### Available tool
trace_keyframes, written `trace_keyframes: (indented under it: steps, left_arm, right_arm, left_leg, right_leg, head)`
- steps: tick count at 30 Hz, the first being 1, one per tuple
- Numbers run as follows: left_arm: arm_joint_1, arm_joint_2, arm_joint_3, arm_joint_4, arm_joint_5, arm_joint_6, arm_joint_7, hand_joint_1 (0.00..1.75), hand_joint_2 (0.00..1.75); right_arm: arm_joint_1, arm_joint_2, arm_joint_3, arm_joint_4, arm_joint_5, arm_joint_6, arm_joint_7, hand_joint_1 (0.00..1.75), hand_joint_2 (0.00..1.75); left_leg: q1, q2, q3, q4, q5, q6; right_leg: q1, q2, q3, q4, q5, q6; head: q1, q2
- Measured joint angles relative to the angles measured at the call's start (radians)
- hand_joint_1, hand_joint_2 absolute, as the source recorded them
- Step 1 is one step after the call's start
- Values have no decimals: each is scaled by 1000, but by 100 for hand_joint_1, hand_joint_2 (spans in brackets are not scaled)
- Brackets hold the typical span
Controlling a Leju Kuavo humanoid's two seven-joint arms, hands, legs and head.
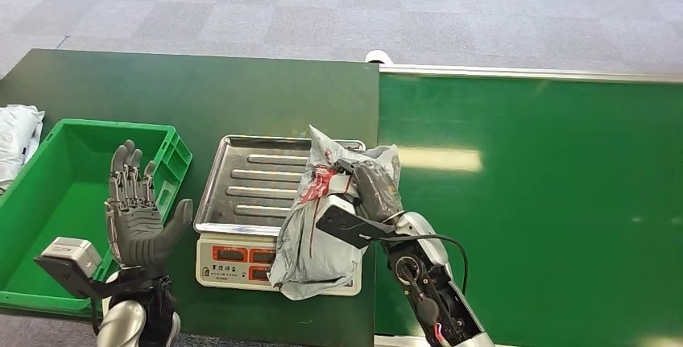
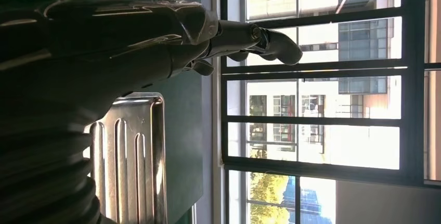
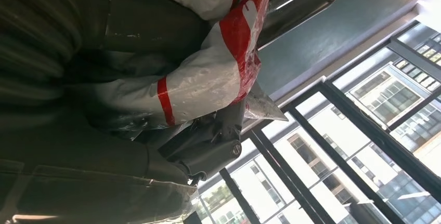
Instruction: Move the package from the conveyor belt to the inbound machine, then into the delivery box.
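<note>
Head view: right hand (image 1: 372,190) grips grey package (image 1: 318,226) over scale tray (image 1: 250,182); left hand (image 1: 138,210) raised, fingers spread, holding nothing.

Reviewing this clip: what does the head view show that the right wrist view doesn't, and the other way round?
Head view alone: the green bin, the conveyor belt, the scale's red display and the raised left hand, fingers apart, holding nothing.

Right wrist view alone: windows with buildings beyond, and the package's red stripe close up.

Both: the grey package gripped by the right hand, beside the scale's steel tray.
</note>
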Motion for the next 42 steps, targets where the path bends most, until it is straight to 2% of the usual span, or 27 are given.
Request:
trace_keyframes:
  steps: [1,3,14,19,23,26,29,34,42]
  left_arm:
    - [0,-1,7,-7,0,4,0,0,175]
    - [0,-3,23,-23,-2,11,0,0,175]
    - [31,-16,82,-82,-8,22,3,0,175]
    - [42,-20,93,-88,-17,15,3,0,175]
    - [43,-26,92,-88,-28,-9,4,0,175]
    - [43,-28,81,-86,-37,-27,5,0,175]
    - [41,-26,53,-80,-68,-63,5,0,175]
    - [29,-22,-11,-69,-115,-116,6,0,175]
    - [-19,-6,-134,-13,-224,-207,55,0,175]
  right_arm:
    - [-4,4,6,8,0,0,1,20,175]
    - [-13,14,16,30,1,-7,6,0,175]
    - [-32,31,10,156,-89,-75,5,0,175]
    - [12,23,-28,147,-94,-149,-17,0,175]
    - [94,7,-80,55,-127,-202,-77,0,175]
    - [156,-1,-135,-41,-216,-248,-160,0,175]
    - [208,-4,-200,-138,-296,-272,-208,0,175]
    - [269,-6,-285,-287,-335,-277,-223,0,175]
    - [333,-13,-348,-450,-338,-289,-227,0,175]
  left_leg:
    - [0,0,0,0,0,0]
    - [0,0,0,0,0,0]
    - [0,0,0,0,0,0]
    - [0,0,1,0,0,0]
    - [0,0,1,0,0,0]
    - [0,0,1,0,0,0]
    - [0,0,1,0,0,0]
    - [0,0,1,0,0,0]
    - [0,1,1,0,0,0]
  right_leg:
    - [0,0,0,0,0,0]
    - [0,0,0,0,0,0]
    - [0,0,0,0,0,0]
    - [0,0,0,0,0,0]
    - [0,0,-1,0,0,0]
    - [0,0,-1,0,0,0]
    - [0,0,-1,0,0,0]
    - [0,0,0,0,0,0]
    - [0,0,0,0,0,0]
  head:
    - [0,0]
    - [0,0]
    - [0,0]
    - [0,0]
    - [0,0]
    - [0,0]
    - [0,0]
    - [0,0]
    - [0,0]
